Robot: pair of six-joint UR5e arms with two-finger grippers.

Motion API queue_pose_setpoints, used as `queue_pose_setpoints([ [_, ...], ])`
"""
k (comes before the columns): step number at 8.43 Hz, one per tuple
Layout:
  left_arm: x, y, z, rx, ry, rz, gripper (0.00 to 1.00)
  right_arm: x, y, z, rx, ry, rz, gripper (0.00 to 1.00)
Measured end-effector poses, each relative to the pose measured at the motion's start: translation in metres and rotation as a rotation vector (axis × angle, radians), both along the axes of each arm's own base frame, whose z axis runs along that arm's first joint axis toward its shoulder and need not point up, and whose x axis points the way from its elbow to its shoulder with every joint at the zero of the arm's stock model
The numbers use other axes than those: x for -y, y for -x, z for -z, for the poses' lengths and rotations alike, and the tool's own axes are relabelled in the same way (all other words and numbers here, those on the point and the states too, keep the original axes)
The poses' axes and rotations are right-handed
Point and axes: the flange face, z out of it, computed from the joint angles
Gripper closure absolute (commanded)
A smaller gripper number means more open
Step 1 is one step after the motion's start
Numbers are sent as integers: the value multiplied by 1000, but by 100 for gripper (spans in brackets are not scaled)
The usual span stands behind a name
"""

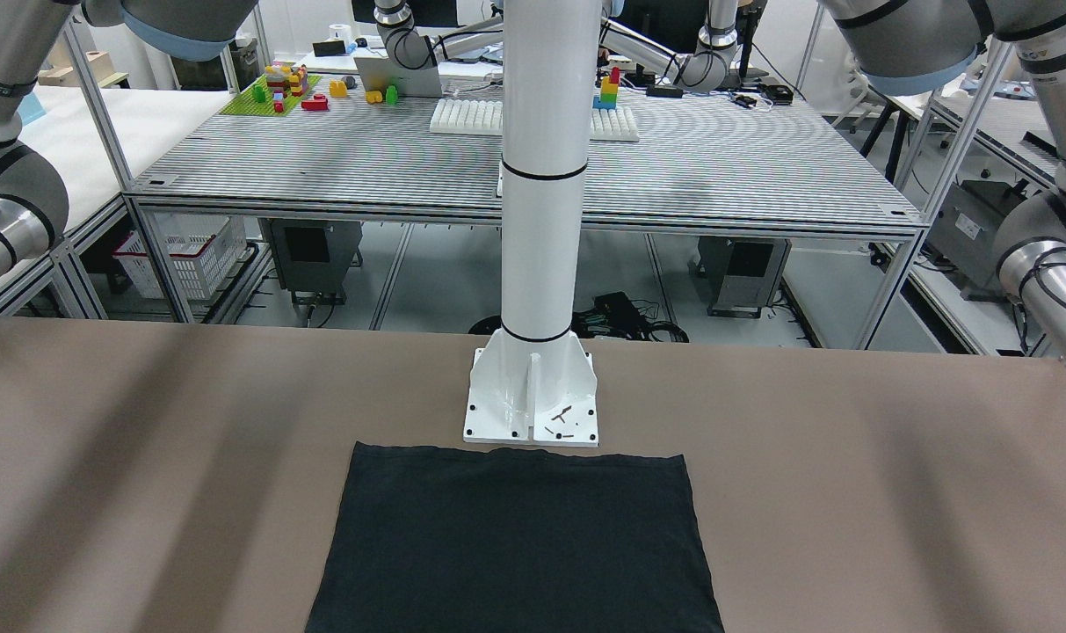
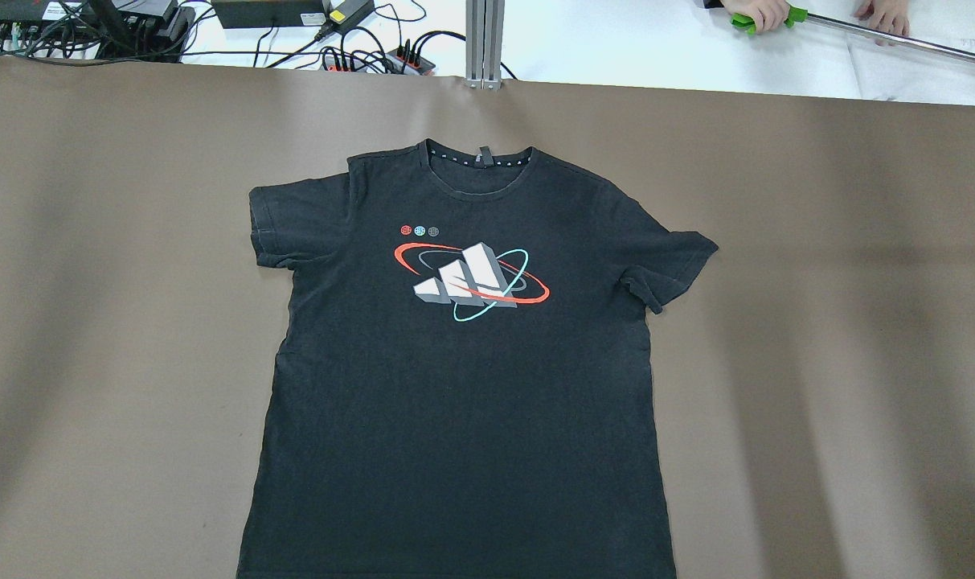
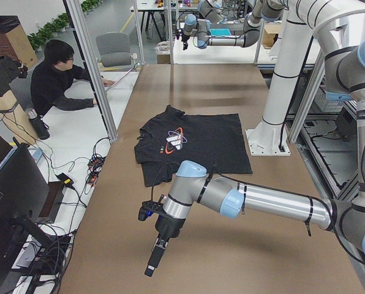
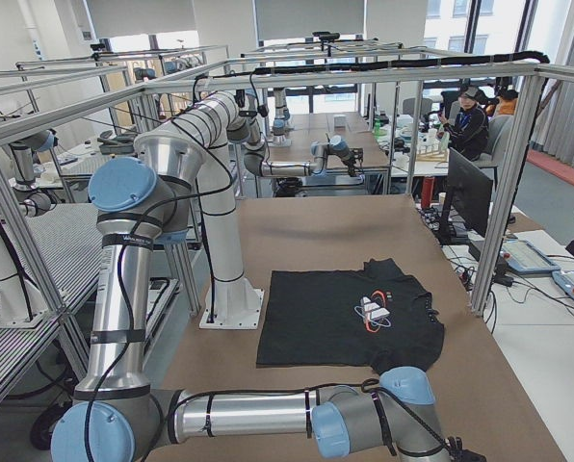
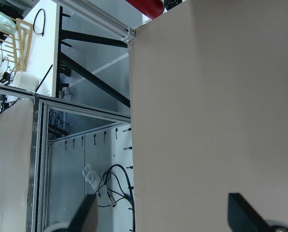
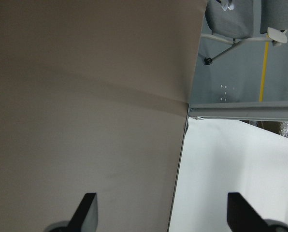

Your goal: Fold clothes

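Black T-shirt point(image 2: 463, 386) spread flat, grippers empty.
Overhead, it lay face-up in the middle of the table point(image 2: 93, 322), light and limp; its sleeves point(image 2: 294, 229) looked easiest to pinch. Wrist views: left gripper point(image 5: 161, 212) and right gripper point(image 6: 161, 210) gaped wide, holding nothing.

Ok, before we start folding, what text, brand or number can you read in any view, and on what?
"HUAWEI": back of the monitor, left side view.
T-shirt print: three slanted bars with red and teal rings, no words.
Three round badges above the print: too small to read.
Neck label: too small to read.
White sticker at the overhead view's top left: blurred.
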Motion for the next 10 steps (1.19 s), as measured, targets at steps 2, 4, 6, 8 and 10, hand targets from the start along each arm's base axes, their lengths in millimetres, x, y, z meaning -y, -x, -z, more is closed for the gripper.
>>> queue_pose_setpoints([
  [2, 6, 1, -11, 4, 13, 4, 5, -1, 3, 4, 17, -8, 8, 6],
  [4, 4, 6, -10, 5, 8, 12, 5, 3, 8, 9, 21, -15, 22, 6],
  [6, 3, 8, -6, 0, -5, 25, 5, 15, 28, 19, 27, -32, 60, 6],
  [8, 3, 8, -6, -19, -4, 62, 5, 30, 37, 36, 32, -62, 76, 6],
  [10, 7, 5, 0, -40, -30, 85, 5, 34, 43, 44, 58, -78, 91, 6],
])
